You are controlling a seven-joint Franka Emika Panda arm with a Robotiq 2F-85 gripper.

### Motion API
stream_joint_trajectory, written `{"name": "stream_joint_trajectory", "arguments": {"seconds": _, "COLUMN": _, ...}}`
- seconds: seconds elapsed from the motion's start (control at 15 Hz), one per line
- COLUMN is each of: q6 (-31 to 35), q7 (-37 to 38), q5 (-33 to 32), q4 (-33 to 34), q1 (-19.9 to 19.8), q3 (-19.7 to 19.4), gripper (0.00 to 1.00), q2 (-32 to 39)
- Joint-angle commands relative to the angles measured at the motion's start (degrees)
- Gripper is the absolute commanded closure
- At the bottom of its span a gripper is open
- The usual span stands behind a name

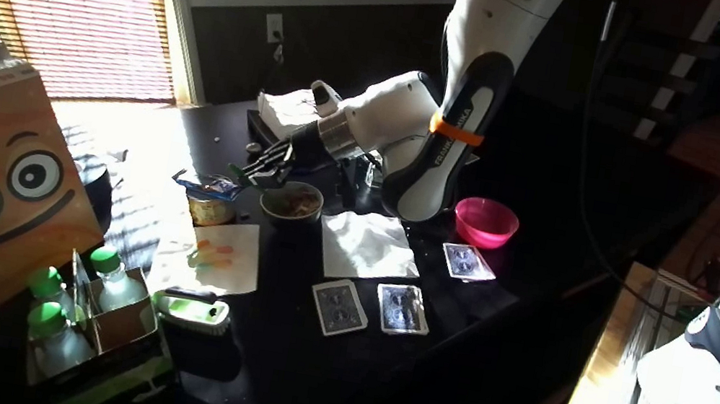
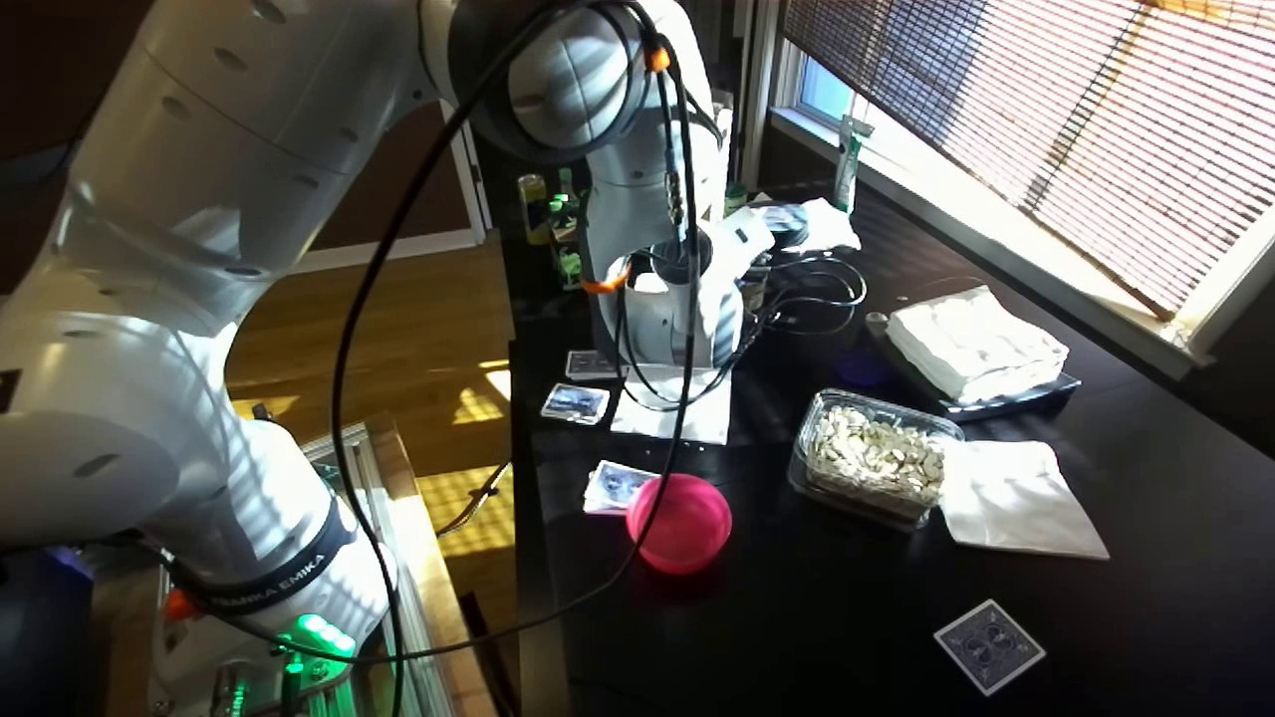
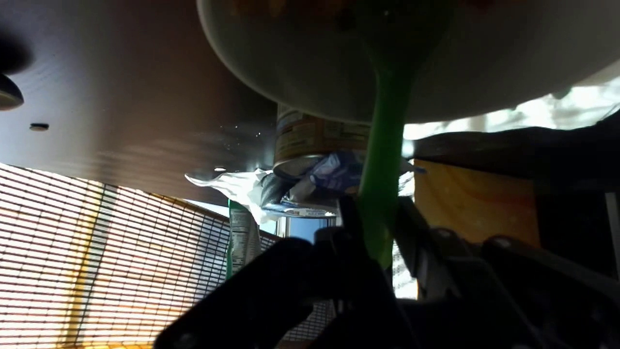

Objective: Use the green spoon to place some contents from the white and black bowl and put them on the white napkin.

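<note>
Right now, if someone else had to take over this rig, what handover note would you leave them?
Gripper: shut on the green spoon by its handle.
Spoon: its head is in or over the white and black bowl; too dark to tell whether it carries anything.
Bowl: contents visible inside.
White napkin: I take it to be the plain crumpled one beside the bowl, not the smudged sheet. I make out no contents on it.
Done: spoon gripped, its head at the bowl.
Left: scoop if the spoon is not loaded, lift clear, carry level, tip onto the napkin.
</note>
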Motion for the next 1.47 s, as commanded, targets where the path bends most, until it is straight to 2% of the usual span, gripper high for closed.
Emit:
{"name": "stream_joint_trajectory", "arguments": {"seconds": 0.0, "q6": -5.96, "q7": 3.38, "q5": -4.59, "q4": 0.52, "q1": -1.14, "q3": 1.52, "gripper": 0.94, "q2": -1.72}}
{"name": "stream_joint_trajectory", "arguments": {"seconds": 0.8, "q6": -18.81, "q7": 3.8, "q5": -8.6, "q4": 3.36, "q1": -5.24, "q3": 8.15, "gripper": 0.94, "q2": -2.04}}
{"name": "stream_joint_trajectory", "arguments": {"seconds": 1.4, "q6": -24.64, "q7": 1.43, "q5": -9.26, "q4": 2.87, "q1": -11.4, "q3": 14.54, "gripper": 0.94, "q2": -1.82}}
